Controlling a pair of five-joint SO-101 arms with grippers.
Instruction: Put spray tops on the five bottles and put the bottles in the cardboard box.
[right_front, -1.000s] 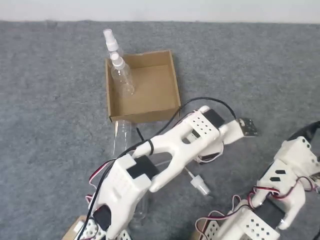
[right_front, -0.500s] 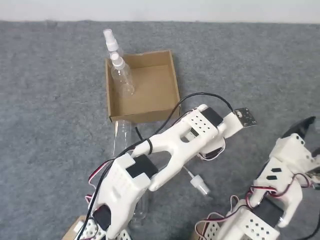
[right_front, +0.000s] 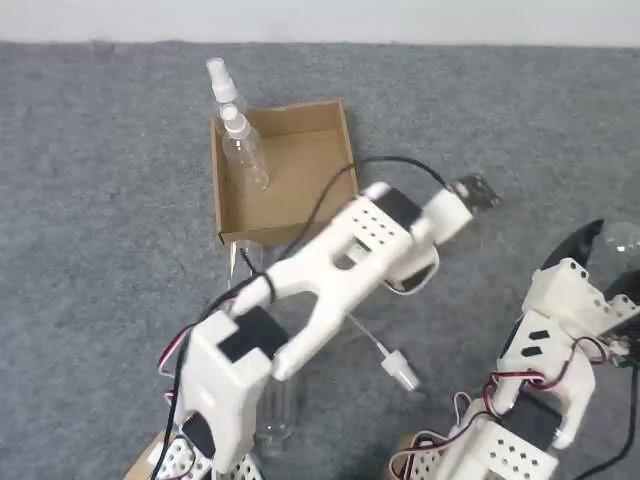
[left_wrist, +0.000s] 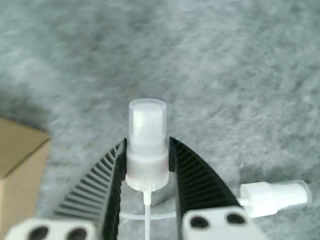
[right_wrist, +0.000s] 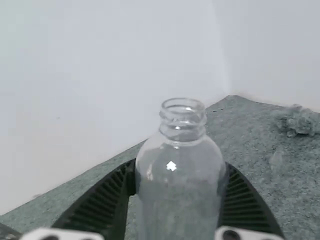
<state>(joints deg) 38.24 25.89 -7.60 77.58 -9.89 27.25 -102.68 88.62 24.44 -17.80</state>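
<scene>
My left gripper (left_wrist: 147, 145) is shut on a white spray top (left_wrist: 146, 135), holding it on its side above the grey carpet. The left arm (right_front: 340, 270) stretches across the middle of the table. At the right edge, my right gripper (right_wrist: 177, 172) is shut on a clear bottle (right_wrist: 177, 170) with an open neck, held upright. That bottle (right_front: 622, 240) also shows beside a black finger (right_front: 583, 243). The cardboard box (right_front: 335, 165) holds a capped bottle (right_front: 245, 150). A second capped bottle (right_front: 222, 85) sticks out at its far corner. A loose spray top (right_front: 400, 370) lies on the carpet.
Two clear uncapped bottles lie on the carpet under the left arm, one (right_front: 245, 262) just in front of the box and one (right_front: 275, 410) nearer the arm's base. The loose spray top (left_wrist: 272, 192) lies close below my left gripper. Open carpet spreads left and right of the box.
The left arm has risen and swung toward the box side. The right arm has shifted its bottle a little at the right edge.
</scene>
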